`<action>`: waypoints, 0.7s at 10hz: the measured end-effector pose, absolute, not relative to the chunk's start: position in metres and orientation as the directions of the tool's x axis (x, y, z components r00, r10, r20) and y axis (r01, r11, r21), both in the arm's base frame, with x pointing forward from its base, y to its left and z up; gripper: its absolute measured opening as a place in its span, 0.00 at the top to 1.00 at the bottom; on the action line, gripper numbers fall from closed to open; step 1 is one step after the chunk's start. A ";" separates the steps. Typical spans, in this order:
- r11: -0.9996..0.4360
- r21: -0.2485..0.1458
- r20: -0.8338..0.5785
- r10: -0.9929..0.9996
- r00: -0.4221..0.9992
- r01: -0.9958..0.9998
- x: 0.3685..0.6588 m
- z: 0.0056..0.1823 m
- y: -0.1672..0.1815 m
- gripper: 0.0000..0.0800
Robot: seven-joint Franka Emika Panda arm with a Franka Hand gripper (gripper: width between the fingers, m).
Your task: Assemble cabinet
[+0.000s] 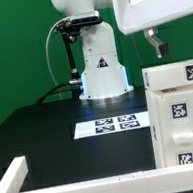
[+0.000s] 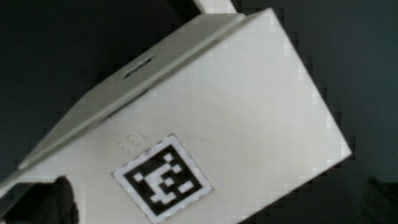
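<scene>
White panels make up the cabinet [image 1: 180, 114], which is seen at about four o'clock in the exterior view, standing on the black table [image 1: 50, 132] with its tagged faces turned toward the camera. In the wrist view a flat white face of the cabinet [image 2: 196, 110] fills most of the frame, tilted, with one square tag [image 2: 164, 176] on it; this suggests the camera is kept close above the body, probably so a piece can be lined up. The gripper [image 1: 157, 44] is seen at about two o'clock, just above the cabinet's top edge and apart from it. Its fingers are spread, and nothing is seen held. Behind, near the middle, the marker board [image 1: 116, 123] lies flat before the robot base [image 1: 101, 73]. A white rail [image 1: 36, 177] borders the table at seven o'clock.
</scene>
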State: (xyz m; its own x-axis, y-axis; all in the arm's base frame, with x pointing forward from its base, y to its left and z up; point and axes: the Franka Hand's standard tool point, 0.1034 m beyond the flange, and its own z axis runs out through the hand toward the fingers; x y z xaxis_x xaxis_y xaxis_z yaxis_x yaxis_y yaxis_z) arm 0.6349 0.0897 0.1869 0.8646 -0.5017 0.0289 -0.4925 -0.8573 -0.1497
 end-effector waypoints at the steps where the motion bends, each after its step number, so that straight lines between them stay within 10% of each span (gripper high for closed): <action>1: -0.902 -0.139 0.044 -0.417 0.908 -0.408 0.635 0.187 0.089 0.00; 7: -0.944 0.002 0.095 0.328 0.940 0.329 0.639 0.190 0.093 0.00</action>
